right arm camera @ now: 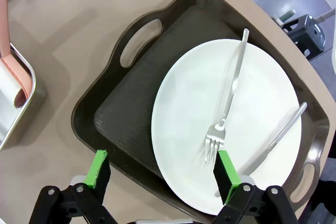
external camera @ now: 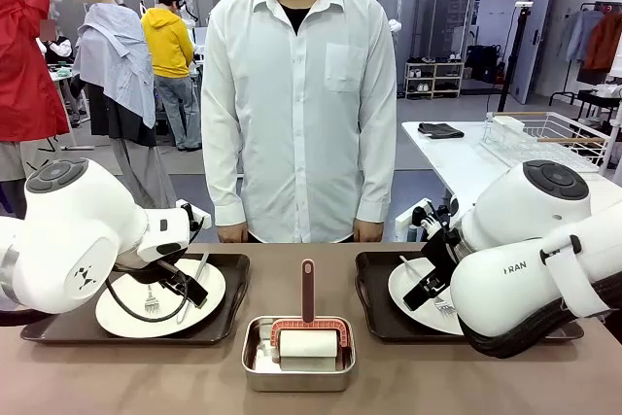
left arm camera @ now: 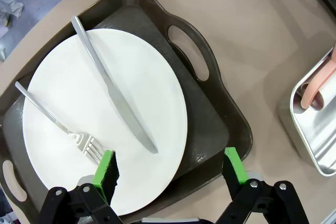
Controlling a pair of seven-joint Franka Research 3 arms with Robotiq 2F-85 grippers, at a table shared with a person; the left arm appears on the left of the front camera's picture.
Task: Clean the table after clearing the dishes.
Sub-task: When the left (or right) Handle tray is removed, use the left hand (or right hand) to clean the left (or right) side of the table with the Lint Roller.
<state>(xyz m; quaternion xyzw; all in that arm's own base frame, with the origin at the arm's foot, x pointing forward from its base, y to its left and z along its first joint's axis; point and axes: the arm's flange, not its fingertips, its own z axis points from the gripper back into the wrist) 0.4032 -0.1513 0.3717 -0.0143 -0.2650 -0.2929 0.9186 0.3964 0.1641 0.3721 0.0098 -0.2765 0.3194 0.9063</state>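
Note:
Two round white plates sit on dark brown handled trays on the brownish table (external camera: 437,376). The left plate (external camera: 160,310) carries a fork and a knife; up close they show as the fork (left arm camera: 58,121) and the knife (left arm camera: 113,93) on the plate (left arm camera: 105,119). My left gripper (left arm camera: 169,170) hovers open over that plate's edge and its tray (left arm camera: 210,124). On the right plate (right arm camera: 226,124) lie a fork (right arm camera: 228,103) and a knife (right arm camera: 273,140). My right gripper (right arm camera: 163,171) is open above the tray (right arm camera: 126,103) and the plate's rim. Neither holds anything.
A small steel pan (external camera: 298,352) with a pink-handled white roller stands between the trays at the front. A person in a white shirt stands at the far edge, hands (external camera: 231,232) by the table. A white table with a wire rack (external camera: 544,138) is behind on the right.

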